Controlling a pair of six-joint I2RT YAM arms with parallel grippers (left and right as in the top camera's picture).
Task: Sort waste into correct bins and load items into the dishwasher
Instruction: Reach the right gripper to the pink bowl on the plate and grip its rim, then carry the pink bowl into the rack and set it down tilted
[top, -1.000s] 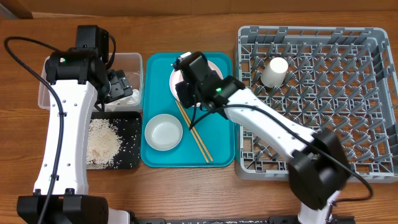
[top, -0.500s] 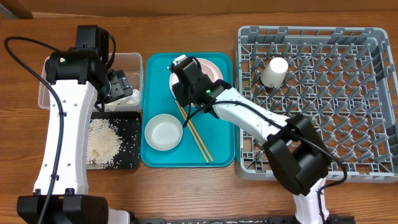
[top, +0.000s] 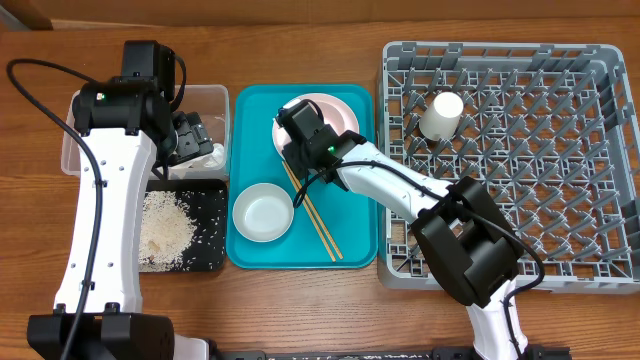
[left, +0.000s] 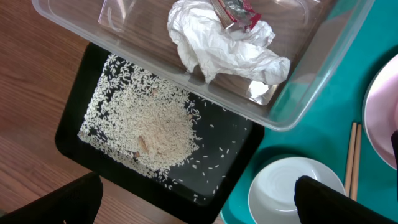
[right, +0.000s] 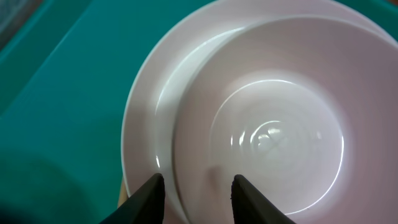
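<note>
Hanging half open, our right gripper (right: 199, 194) has slid in until its jaws straddle the near rim of the pink bowl (right: 280, 124), clamping nothing yet. The bowl sits on the pink plate (right: 146, 124) on the teal tray (right: 62, 93). We judge closing comes next.

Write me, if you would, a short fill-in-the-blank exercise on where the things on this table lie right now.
The loose rice lies in the ____ tray.
The small white ____ stands in the grey dish rack.
The pink bowl sits on the pink ____.
The crumpled napkin shares the clear tub with a ____ wrapper.
Missing words: black, cup, plate, red.
</note>
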